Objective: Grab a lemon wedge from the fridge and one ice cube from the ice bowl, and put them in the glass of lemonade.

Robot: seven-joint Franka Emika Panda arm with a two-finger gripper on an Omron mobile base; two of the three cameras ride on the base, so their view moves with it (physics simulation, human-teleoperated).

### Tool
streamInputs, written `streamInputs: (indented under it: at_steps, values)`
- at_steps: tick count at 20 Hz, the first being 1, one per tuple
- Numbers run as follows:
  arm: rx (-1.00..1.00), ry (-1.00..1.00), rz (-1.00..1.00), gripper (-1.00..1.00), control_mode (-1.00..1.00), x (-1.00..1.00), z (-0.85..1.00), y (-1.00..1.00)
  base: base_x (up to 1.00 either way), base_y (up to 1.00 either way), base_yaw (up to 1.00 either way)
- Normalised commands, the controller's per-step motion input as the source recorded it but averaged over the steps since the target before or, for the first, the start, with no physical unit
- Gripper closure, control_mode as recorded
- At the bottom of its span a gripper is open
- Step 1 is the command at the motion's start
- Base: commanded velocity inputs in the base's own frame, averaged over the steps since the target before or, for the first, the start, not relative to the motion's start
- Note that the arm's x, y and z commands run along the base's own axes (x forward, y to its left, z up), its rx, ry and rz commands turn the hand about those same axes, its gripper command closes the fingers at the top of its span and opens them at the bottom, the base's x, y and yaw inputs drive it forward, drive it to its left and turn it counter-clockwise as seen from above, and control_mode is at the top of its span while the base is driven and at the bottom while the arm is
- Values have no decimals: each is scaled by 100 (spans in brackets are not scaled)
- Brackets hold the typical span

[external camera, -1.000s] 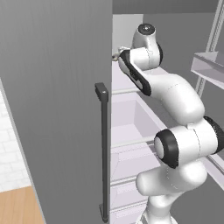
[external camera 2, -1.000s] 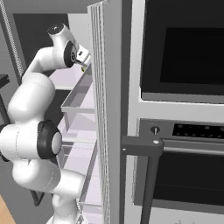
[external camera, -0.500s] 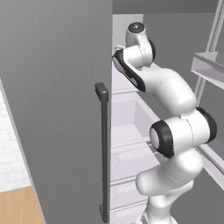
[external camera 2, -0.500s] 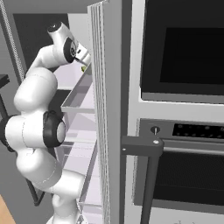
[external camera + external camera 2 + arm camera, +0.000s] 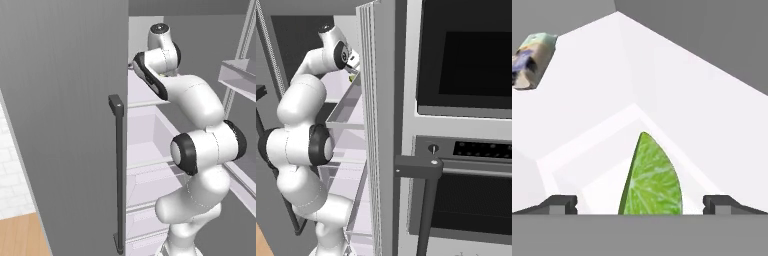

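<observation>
While the white arm (image 5: 200, 125) reaches up into the open fridge (image 5: 60, 100), the gripper (image 5: 639, 202) stands with its fingers spread wide apart, and the lemon wedge (image 5: 652, 177) sits between them, near the bottom middle of the hand view. The two dark fingertips (image 5: 559, 204) show at about 8 o'clock and 4 o'clock of that view, each one clearly apart from the wedge, so nothing is grasped. The wedge is bright green with pale lines on its cut face, and it stands on edge with its curved tip pointing toward 12 o'clock. It rests on a white shelf (image 5: 677, 115) inside the fridge. At about 10 o'clock in the hand view, far from the wedge, a small pale packet (image 5: 532, 60) with blurred print lies on the same white surface; I cannot tell what it is.

In the left base view the grey fridge door (image 5: 60, 150) with its dark bar handle (image 5: 119, 175) stands at 9 o'clock from the arm, and the hand goes behind the door edge at the upper shelf. In the right base view a small green spot of the wedge (image 5: 352, 78) shows just below the hand, at 12 o'clock from the clear drawer (image 5: 346, 112). The black-fronted oven column (image 5: 466, 125) is at 3 o'clock from the fridge
</observation>
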Motion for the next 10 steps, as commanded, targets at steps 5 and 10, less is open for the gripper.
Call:
streamInputs:
  at_steps: [5,10]
  values:
    - [0,0,0,-100,-100,0,-23,0,0,0,0]
    - [0,2,0,-100,-100,0,-33,0,0,0,0]
